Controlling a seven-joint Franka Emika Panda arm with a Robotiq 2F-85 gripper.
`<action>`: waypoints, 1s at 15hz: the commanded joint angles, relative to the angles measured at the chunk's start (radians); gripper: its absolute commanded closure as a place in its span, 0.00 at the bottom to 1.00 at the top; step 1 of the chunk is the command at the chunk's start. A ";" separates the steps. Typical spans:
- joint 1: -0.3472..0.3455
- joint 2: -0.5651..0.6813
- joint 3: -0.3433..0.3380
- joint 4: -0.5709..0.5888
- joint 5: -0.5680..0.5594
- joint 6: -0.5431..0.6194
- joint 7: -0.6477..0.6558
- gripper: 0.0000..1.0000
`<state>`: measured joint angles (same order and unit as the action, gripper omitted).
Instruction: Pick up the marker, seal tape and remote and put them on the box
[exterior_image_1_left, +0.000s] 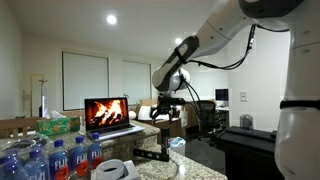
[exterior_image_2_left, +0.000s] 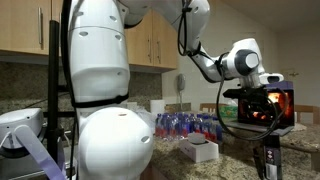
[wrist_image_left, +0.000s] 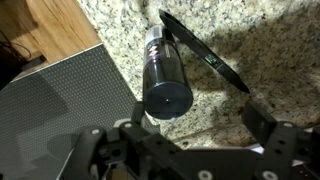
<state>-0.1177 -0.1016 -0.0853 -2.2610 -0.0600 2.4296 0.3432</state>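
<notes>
The remote (wrist_image_left: 205, 55), a slim black bar, lies diagonally on the granite counter; it also shows in an exterior view (exterior_image_1_left: 150, 155). A dark cylinder with a label (wrist_image_left: 165, 75), perhaps the marker, stands upright next to the remote's near end. My gripper (wrist_image_left: 180, 135) is open and empty, hovering above the counter just short of the cylinder. It shows in both exterior views (exterior_image_1_left: 160, 118) (exterior_image_2_left: 268, 135). A low white box (exterior_image_2_left: 200, 150) sits on the counter beyond the robot's body. A white roll, perhaps the seal tape, is on the box.
A grey textured slab (wrist_image_left: 50, 110) lies left of the cylinder, with wood floor past the counter edge. An open laptop (exterior_image_1_left: 108, 115) and a green tissue box (exterior_image_1_left: 58, 125) stand behind. Several water bottles (exterior_image_1_left: 55, 160) crowd the front. A white object (exterior_image_1_left: 115, 170) lies beside them.
</notes>
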 joint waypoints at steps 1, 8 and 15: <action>-0.002 0.066 -0.015 0.056 0.077 -0.033 -0.022 0.00; -0.002 0.110 -0.028 0.116 0.145 -0.111 -0.031 0.00; -0.007 0.070 -0.041 0.110 0.128 -0.189 -0.011 0.00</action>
<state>-0.1174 -0.0046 -0.1208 -2.1453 0.0553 2.2764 0.3419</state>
